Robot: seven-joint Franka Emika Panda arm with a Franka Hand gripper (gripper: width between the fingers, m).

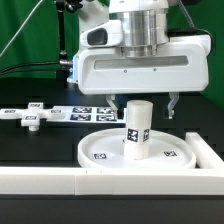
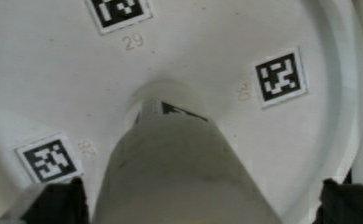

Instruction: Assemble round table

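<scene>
The large rimmed round disc (image 1: 178, 156) lies flat on the black table by the front rail. The short cylindrical leg (image 1: 137, 130) stands upright on the disc's middle, with a tag on its side. My gripper (image 1: 144, 108) hangs straight above it, open, one finger on each side of the leg's top, with a gap on both sides. In the wrist view the leg (image 2: 187, 160) shows end-on as a grey shape between my dark fingertips (image 2: 53, 205), and the disc (image 2: 196, 40) with its tags lies around it. The flat cross-shaped foot piece (image 1: 33, 117) lies apart at the exterior view's left.
The marker board (image 1: 85, 113) lies on the table behind the disc, between it and the foot piece. The long white border rail (image 1: 60, 182) runs along the front and turns up at the exterior view's right (image 1: 208, 150).
</scene>
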